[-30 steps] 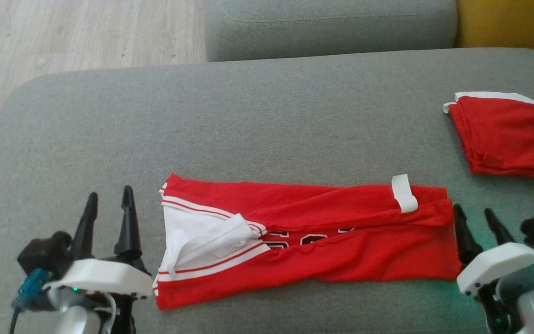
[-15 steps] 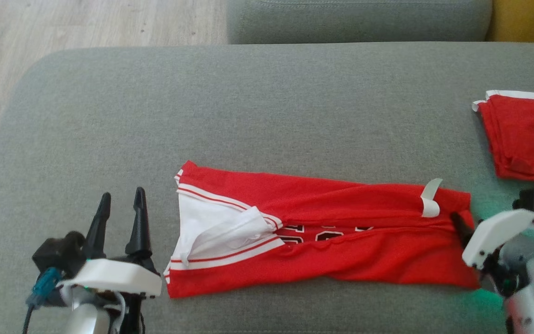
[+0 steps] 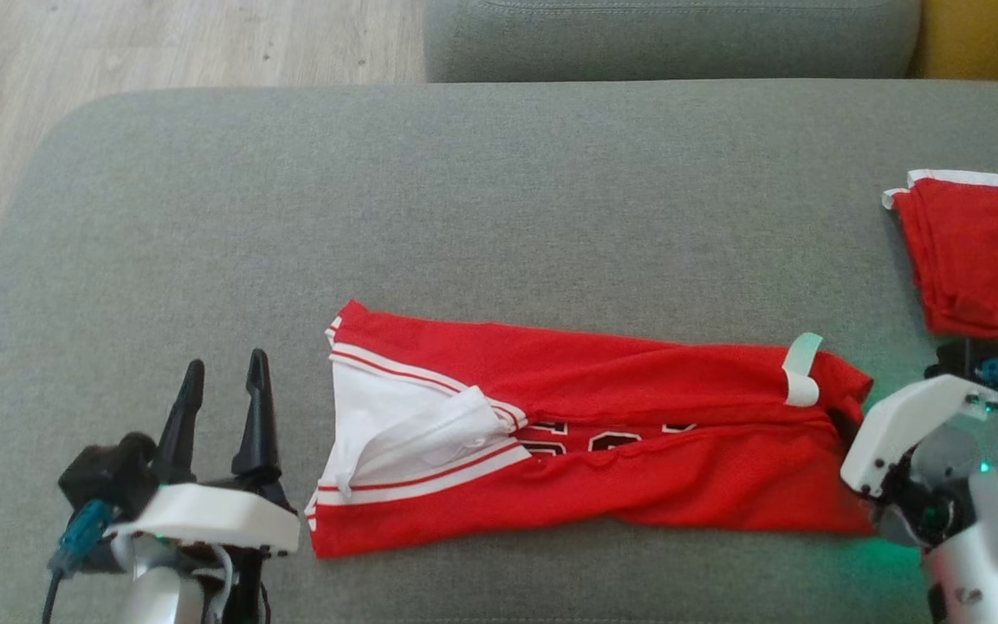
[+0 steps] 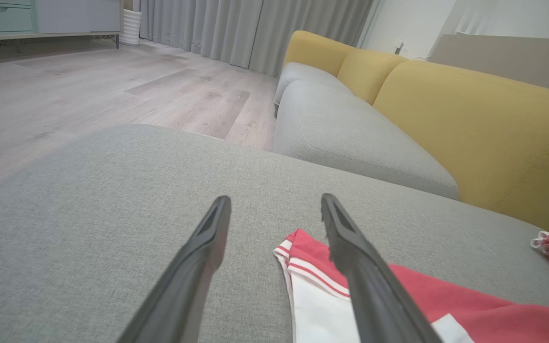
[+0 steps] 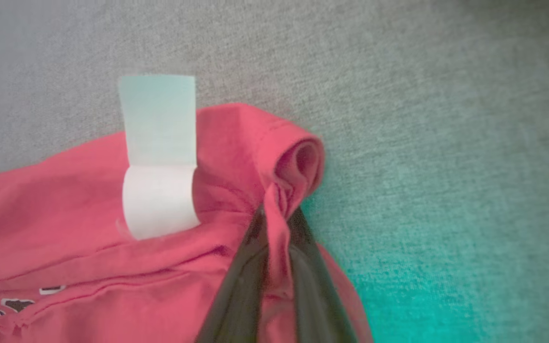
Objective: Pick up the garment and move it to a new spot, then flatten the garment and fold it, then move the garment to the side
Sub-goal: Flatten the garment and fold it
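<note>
The red garment (image 3: pixel 620 468) lies in a long strip on the grey cushion (image 3: pixel 464 217), running left to right in front of me. It is soft, thin and a bit wrinkly, with white stripes (image 3: pixel 430 481) at its left end and a white tag (image 3: pixel 802 381) near its right end. My right claw (image 5: pixel 277 224) is pinched tight on a fold at that right end. My left claw (image 3: pixel 224 360) stands wide apart just beside the left end, not touching. I think the right end should go over toward the left. A folded red cloth (image 3: pixel 984 260) sits off to the right.
</note>
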Motion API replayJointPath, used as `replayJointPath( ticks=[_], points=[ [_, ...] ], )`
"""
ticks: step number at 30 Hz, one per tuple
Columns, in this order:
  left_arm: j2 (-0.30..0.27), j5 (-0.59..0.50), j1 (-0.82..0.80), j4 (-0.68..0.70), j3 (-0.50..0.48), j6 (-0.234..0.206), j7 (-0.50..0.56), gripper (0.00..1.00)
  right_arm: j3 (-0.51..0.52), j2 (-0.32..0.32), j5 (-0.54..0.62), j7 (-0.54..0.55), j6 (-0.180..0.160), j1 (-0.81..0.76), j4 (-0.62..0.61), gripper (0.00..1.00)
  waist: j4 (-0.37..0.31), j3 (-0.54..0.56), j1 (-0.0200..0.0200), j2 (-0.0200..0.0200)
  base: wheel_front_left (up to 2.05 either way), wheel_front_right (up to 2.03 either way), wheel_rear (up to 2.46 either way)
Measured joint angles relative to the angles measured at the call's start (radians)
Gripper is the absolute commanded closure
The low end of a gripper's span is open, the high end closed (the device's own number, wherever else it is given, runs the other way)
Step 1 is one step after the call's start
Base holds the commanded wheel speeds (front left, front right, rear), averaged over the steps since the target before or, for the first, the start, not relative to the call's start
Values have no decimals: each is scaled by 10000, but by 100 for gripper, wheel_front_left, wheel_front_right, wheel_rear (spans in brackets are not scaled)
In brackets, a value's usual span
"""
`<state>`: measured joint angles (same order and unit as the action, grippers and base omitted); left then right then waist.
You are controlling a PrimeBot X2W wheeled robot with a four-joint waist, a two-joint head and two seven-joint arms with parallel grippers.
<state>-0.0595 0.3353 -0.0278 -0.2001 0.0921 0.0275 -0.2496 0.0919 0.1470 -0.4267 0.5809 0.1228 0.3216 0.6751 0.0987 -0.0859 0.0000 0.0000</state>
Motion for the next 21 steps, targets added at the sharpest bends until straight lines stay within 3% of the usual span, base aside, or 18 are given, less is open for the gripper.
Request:
replayJointPath(
  ticks=[7,10,15,21],
  points=[
    [46,-88,-11,-159,-82,117,0,0,-226,65,-169,-1091,2,-448,-614,100,-185,54,0,0,0,0,0],
    [56,-144,-11,-203,-127,176,0,0,-119,412,-157,-1239,4,-452,-917,100,-257,96,0,0,0,0,0],
    [77,-173,-10,-253,-159,232,0,0,332,1154,142,-1185,4,-442,-1544,100,-327,198,0,0,0,0,0],
    [100,-173,-9,-309,-165,268,0,0,303,1030,-383,-631,4,-446,-2654,100,-325,293,0,0,0,0,0]
  ],
)
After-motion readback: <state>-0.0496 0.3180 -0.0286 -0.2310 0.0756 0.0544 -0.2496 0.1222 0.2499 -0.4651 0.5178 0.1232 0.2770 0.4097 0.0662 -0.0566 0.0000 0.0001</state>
